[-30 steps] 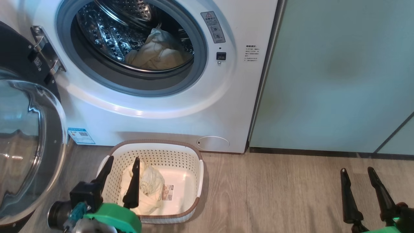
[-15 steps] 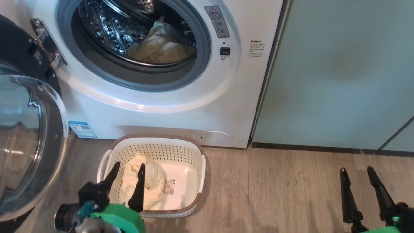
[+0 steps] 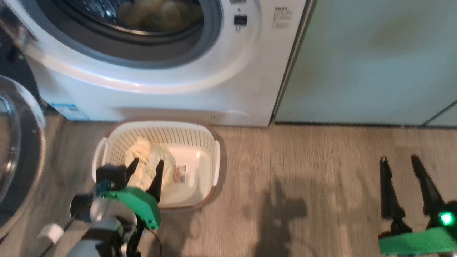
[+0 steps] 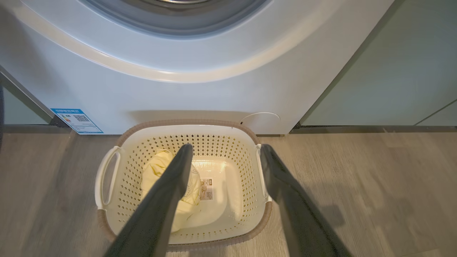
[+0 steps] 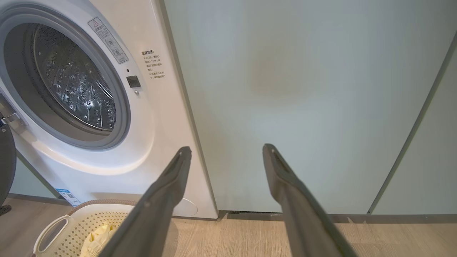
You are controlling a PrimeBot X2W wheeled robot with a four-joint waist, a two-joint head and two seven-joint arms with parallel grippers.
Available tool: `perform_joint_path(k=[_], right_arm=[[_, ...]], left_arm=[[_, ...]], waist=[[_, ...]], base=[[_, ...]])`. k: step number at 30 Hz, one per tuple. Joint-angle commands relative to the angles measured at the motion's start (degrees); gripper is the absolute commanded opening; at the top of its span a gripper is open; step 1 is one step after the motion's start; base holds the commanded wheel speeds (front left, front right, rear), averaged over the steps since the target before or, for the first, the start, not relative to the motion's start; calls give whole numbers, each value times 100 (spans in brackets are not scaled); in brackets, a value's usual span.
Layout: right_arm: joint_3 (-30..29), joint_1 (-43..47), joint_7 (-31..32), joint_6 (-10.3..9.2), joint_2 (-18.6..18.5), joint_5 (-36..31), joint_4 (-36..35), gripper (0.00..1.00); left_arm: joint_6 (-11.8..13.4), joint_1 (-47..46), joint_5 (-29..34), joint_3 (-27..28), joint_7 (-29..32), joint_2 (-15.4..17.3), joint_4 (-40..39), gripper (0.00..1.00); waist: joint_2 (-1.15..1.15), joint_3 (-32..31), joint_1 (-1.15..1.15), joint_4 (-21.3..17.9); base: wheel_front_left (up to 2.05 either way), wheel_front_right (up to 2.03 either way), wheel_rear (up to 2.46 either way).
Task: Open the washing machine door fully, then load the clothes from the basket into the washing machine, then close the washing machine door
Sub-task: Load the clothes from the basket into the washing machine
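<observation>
The white washing machine [image 3: 232, 89] stands with its round door [image 3: 32, 142] swung open to the left. Pale fabric lies inside the drum [image 3: 160, 14]. The cream basket [image 3: 214, 157] sits on the floor before the machine, and pale yellow clothes [image 3: 144, 167] lie in its left half. My left gripper [image 3: 147, 164] hangs open just above those clothes, nothing between its fingers. In the left wrist view the left gripper [image 4: 225, 148] spans the basket [image 4: 185, 123] over the clothes [image 4: 153, 175]. My right gripper [image 3: 398, 159] is open and empty, far right over bare floor.
Pale green cabinet panels [image 3: 375, 60] stand right of the machine. The wooden floor [image 3: 303, 178] stretches between the basket and my right gripper. In the right wrist view the right gripper [image 5: 226, 150] faces the cabinet [image 5: 303, 89], with the machine [image 5: 142, 142] and basket [image 5: 71, 221] at left.
The head camera has dipped, so the machine sits higher in the picture. My left gripper has moved in over the basket towards the clothes. The right gripper has moved a little.
</observation>
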Motion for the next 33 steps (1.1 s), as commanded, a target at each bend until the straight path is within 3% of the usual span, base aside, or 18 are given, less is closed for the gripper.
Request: perform_joint_path(k=[1, 16, 33], right_arm=[[90, -321, -37, -16, -64, 56, -263, 100], [134, -1098, -37, -16, -64, 163, -619, 100], [210, -1332, -37, -16, -64, -11, -973, 100]], left_arm=[[-110, -480, -73, 185, 9, 58, 199, 100], [-976, -2504, -282, 78, -44, -123, 3080, 100], [-1361, -4189, -597, 202, -254, 75, 4963, 100]], waist=[[0, 590, -1, -172], [0, 2452, -1, -415], [0, 3834, -1, -641]], base=[[0, 0, 0], [0, 0, 0], [0, 0, 0]])
